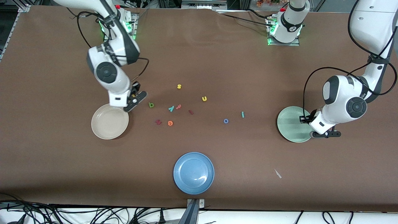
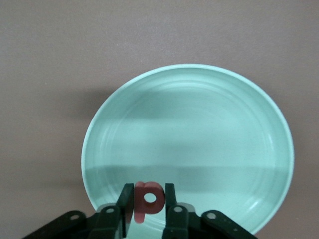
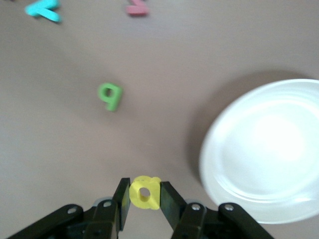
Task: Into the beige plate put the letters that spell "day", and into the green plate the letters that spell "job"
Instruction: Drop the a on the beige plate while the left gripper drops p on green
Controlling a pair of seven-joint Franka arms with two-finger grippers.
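Pink letter (image 2: 148, 199) pinched in the left gripper (image 2: 149, 211) over the green plate (image 2: 199, 89), yellow letter (image 3: 145, 192) clamped in the right gripper (image 3: 144, 201) just beside the beige plate (image 3: 219, 164), green letter (image 3: 109, 95) on the table nearby.

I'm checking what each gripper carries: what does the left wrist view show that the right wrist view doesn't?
Only the left wrist view: the green plate under the left gripper, which holds the salmon-pink letter.
Only the right wrist view: the beige plate, the right gripper holding the yellow letter just short of that plate, plus the green letter and the teal "y" on the table.
Both: brown tabletop, one plate and one held letter.
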